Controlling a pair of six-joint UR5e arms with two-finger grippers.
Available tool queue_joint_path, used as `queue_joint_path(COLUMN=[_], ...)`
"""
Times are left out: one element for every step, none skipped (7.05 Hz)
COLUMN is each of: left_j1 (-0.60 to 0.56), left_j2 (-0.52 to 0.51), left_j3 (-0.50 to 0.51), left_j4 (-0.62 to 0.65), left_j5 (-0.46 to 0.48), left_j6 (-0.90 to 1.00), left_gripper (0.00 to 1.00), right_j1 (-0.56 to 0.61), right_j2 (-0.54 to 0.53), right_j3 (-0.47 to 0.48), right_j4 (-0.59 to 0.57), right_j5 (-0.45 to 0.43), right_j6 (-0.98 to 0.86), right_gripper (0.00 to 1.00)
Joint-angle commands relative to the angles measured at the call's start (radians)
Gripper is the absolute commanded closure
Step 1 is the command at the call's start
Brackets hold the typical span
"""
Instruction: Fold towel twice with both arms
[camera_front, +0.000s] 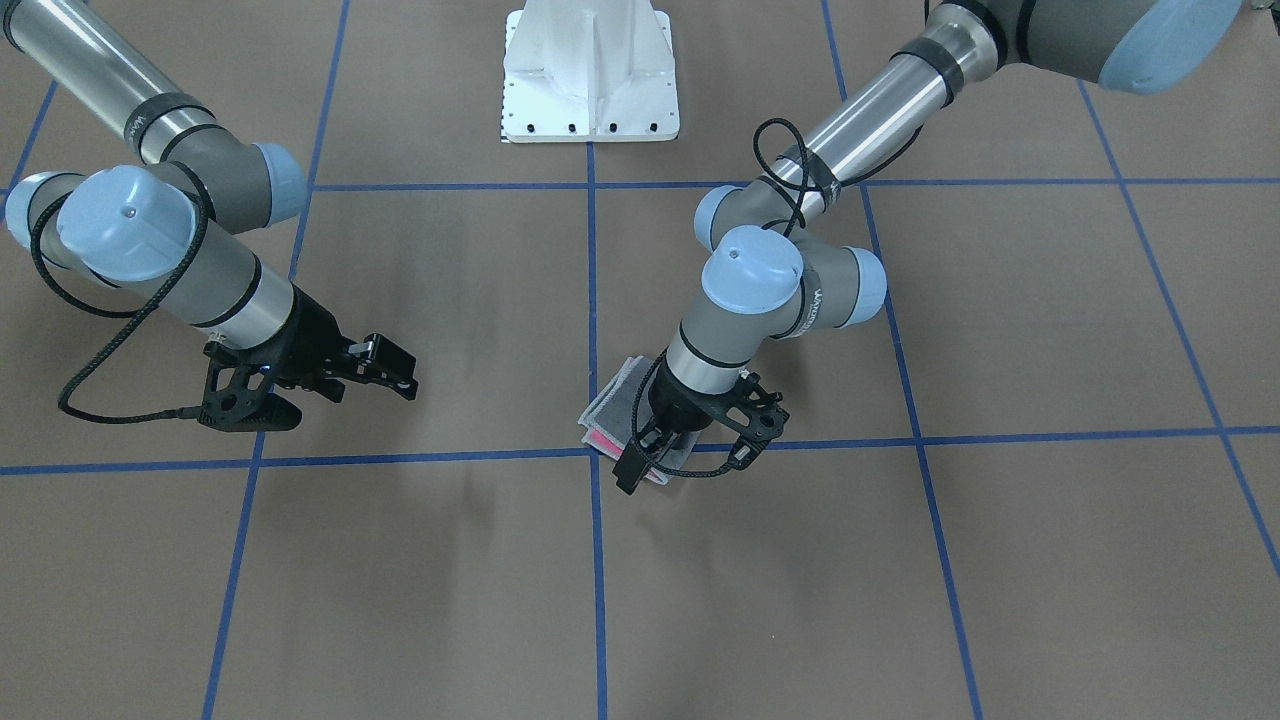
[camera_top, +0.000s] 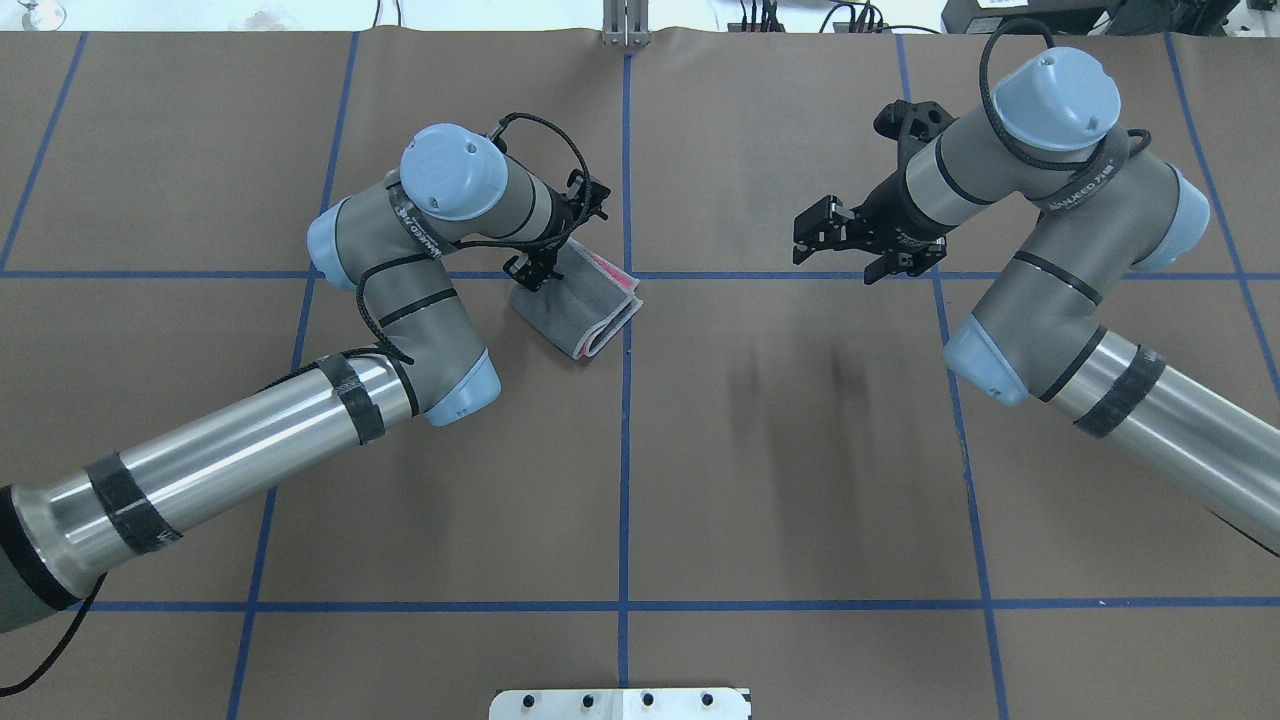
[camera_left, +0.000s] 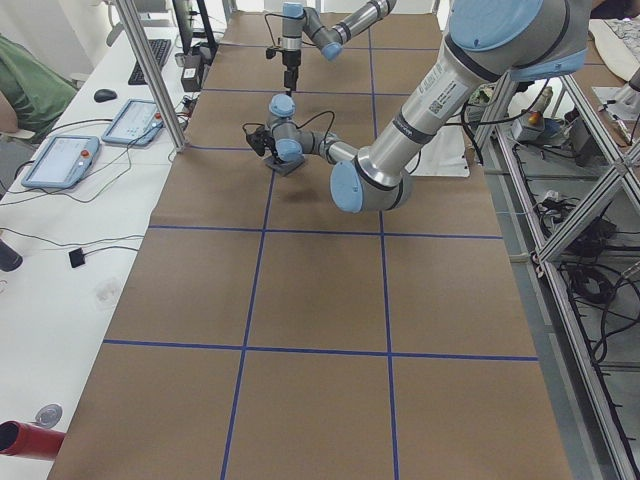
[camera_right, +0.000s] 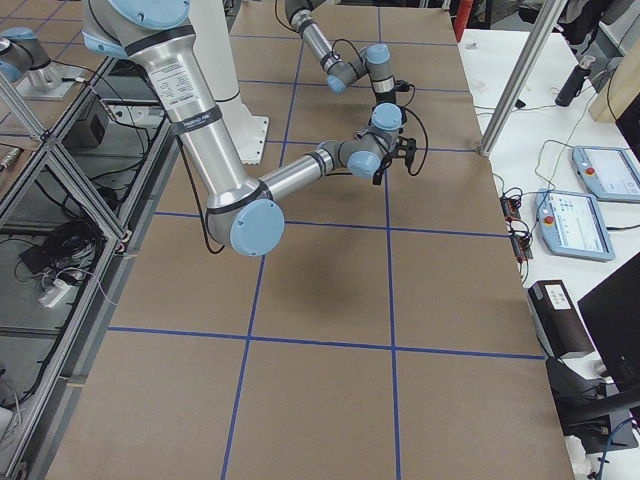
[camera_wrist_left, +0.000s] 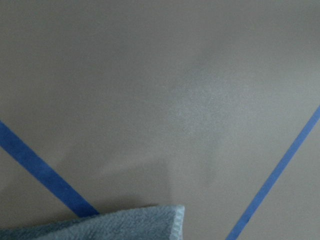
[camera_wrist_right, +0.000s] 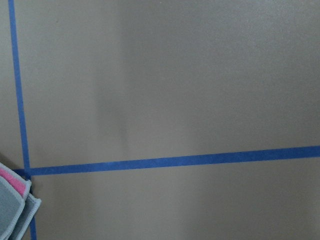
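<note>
Towel (camera_top: 580, 305) lies folded small on the bench (camera_top: 800, 450), grey face up, pink layers showing at its right and lower edges, left of centre in the overhead view and just left of the vertical blue tape line (camera_top: 625, 450). In the front-facing view it sits at centre frame (camera_front: 608, 410), partly under the arm. Left end effector (camera_top: 535, 270) points down over the towel's upper left corner, at or just above the cloth; contact unclear, and the fingers are open. Same end effector in the front view (camera_front: 645, 460), low over the towel's near edge. Left wrist view shows only a grey towel corner (camera_wrist_left: 125, 225) with light stitched hem at bottom of frame, no fingers visible. Right end effector (camera_top: 815, 230) is upper right of centre overhead, fingers parted, grasping nothing, well apart from the towel, held over bare bench. Front view has it at mid left (camera_front: 395, 370). Right wrist view catches stacked towel corners (camera_wrist_right: 10, 200), grey and pink, at lower left. White pedestal (camera_front: 590, 75) at top centre of the front view.
</note>
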Motion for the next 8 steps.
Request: queue_joint_path(left_j1=[-0.020,-0.045,-0.068,-0.105,-0.151,-0.195,-0.229,-0.261], left_j2=[-0.017,-0.028,-0.037,-0.036,-0.034,-0.031,-0.019,0.025], left_j3=[0.014,0.014,0.014,0.009,0.001,-0.031,-0.080,-0.138], left_j4=[-0.008,-0.007,-0.005,0.004,0.049,0.153,0.279,0.365], left_j5=[-0.001,-0.006,-0.015,-0.073,-0.143,-0.179,-0.182,-0.182], left_j6=[0.003,0.011,0.040,0.075,0.139,0.261,0.401,0.543], left_gripper=[0.00,0.00,0.00,0.00,0.00,0.00,0.00,0.00], right_j1=[0.004,0.010,0.018,0.029,0.056,0.087,0.110,0.154], right_j2=[0.000,0.000,0.000,-0.002,-0.003,-0.009,-0.009,-0.009], right_j3=[0.000,0.000,0.000,0.002,0.000,-0.014,-0.034,-0.044], right_j4=[-0.001,-0.003,-0.003,-0.004,-0.012,-0.027,-0.082,-0.155], right_j5=[0.000,0.000,0.000,0.002,0.005,0.005,0.002,0.002], right_j6=[0.000,0.000,-0.002,-0.003,-0.052,-0.108,-0.211,-0.327], right_gripper=[0.00,0.00,0.00,0.00,0.00,0.00,0.00,0.00])
